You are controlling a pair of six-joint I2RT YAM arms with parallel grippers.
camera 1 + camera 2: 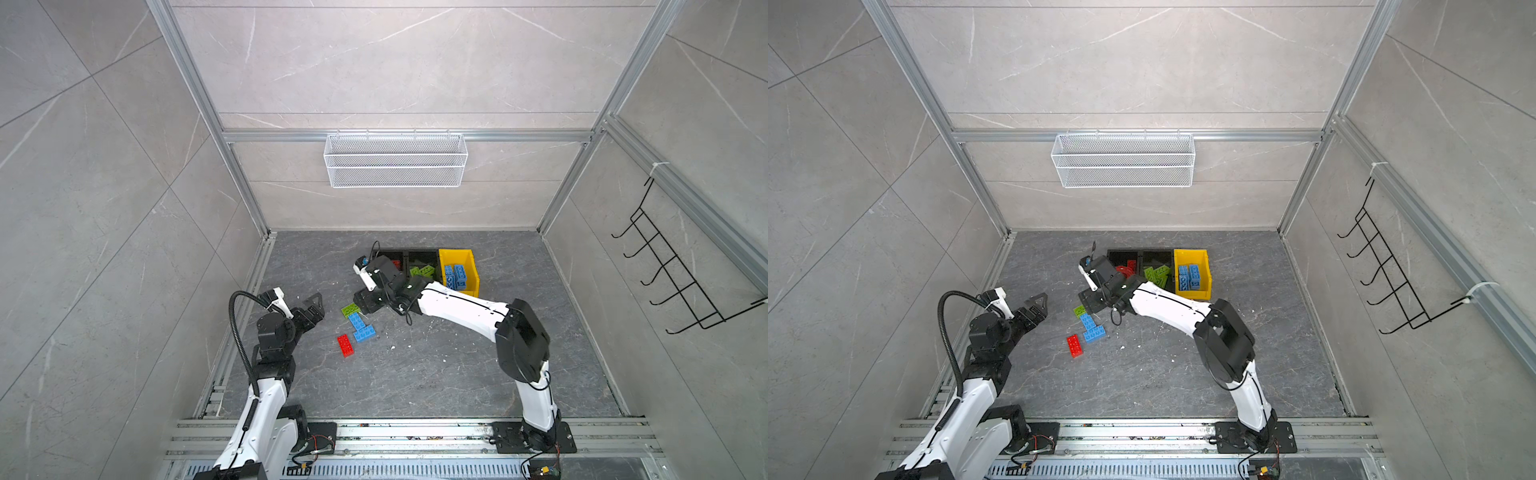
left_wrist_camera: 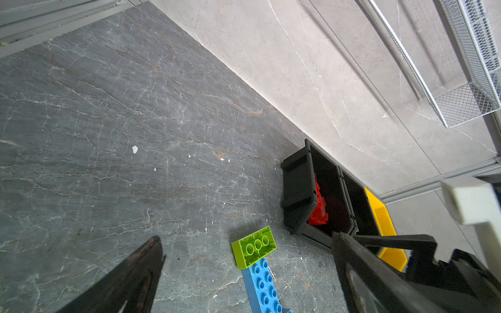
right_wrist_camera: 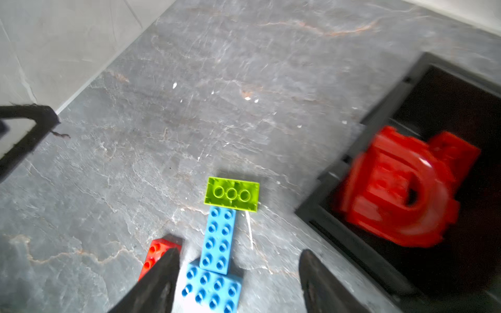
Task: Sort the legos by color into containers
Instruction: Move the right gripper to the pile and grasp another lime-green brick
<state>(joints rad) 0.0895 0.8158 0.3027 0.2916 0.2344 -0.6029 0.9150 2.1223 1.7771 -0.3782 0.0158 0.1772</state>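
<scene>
Right gripper [image 3: 240, 248]: black fingers spread apart, nothing between them, poised above the loose bricks just beside the end black plastic bin [image 3: 376, 113]. Left gripper [image 1: 312, 311]: likewise spread wide and empty, off to the side near the same cluster.

Below the right fingers, on the dark grey veined stone-look tabletop [image 3: 189, 108]: a long blue studded plastic brick [image 3: 218, 239], touching a squarer blue studded brick [image 3: 212, 291] at one end and a lime green brick [image 3: 231, 193] at the other, the green one flipped, hollow tubes upward. Just beside them, a red studded brick [image 3: 154, 256], partly hidden by a finger.

Probably light, rigid, hollow, glossy and a little slippery; no fragility to worry about. Best taken across the two long smooth side walls at mid-length, not over the studs. Expect sliding on the smooth top and nudging of touching neighbours.

Farther out: a blurred red arch-shaped piece [image 3: 393, 189] in that end bin, green bricks [image 1: 424, 272] in the middle black bin [image 1: 1156, 254], blue bricks [image 1: 455, 276] in the yellow bin [image 1: 1192, 293].
</scene>
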